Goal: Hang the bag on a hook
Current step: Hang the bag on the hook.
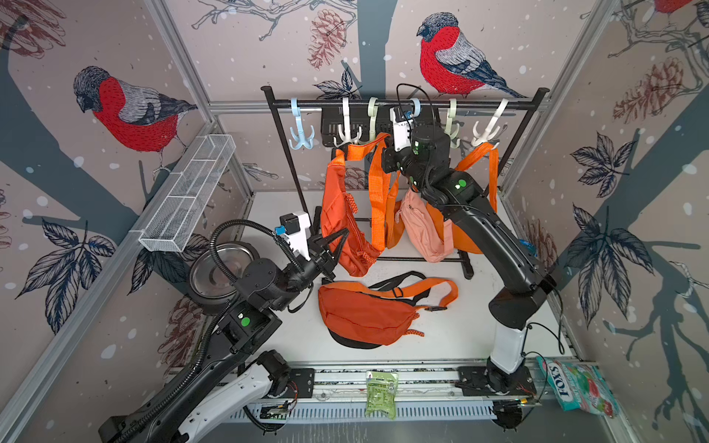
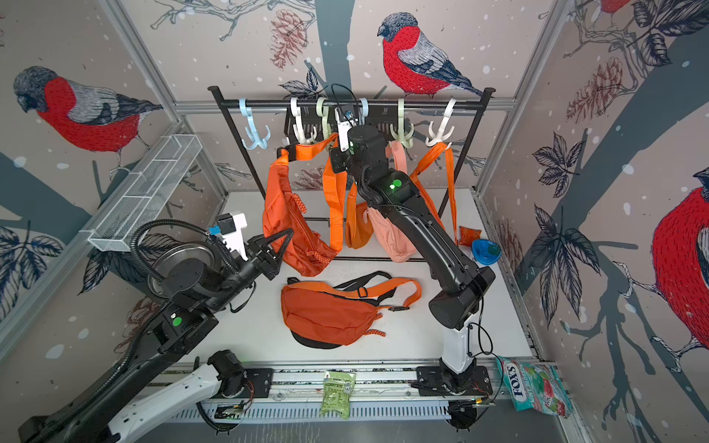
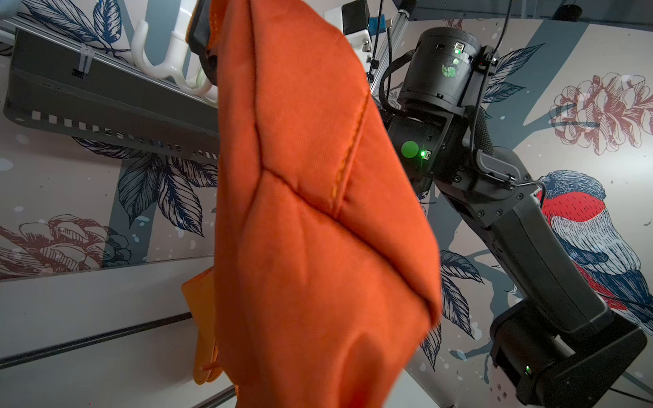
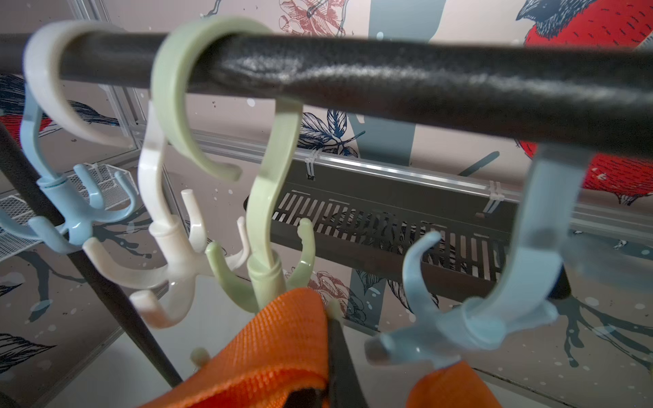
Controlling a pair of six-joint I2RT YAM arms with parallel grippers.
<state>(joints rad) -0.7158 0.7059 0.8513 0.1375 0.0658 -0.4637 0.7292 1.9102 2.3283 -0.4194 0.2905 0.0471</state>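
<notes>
Bullfinch-and-pinecone wallpaper wraps the walls around a white table (image 1: 460, 326). At the back stands a black rack whose rail (image 4: 388, 81) carries a row of pale plastic hooks. An orange bag (image 1: 339, 209) hangs below the rail, its body dangling low over the table. Its strap (image 4: 279, 339) runs up to the green hook (image 4: 268, 226). There the right gripper (image 4: 328, 353) is pinched on the webbing, right against the hook's lower prongs; whether the strap sits over a prong I cannot tell. Lower down, the left gripper (image 1: 343, 234) has its fingers pressed together, tips touching the side of the bag's body. I cannot tell if any fabric is caught between them. A second orange bag (image 1: 368, 314) lies flat on the table in front of the rack, and a pink bag (image 1: 424, 230) hangs behind the right arm.
</notes>
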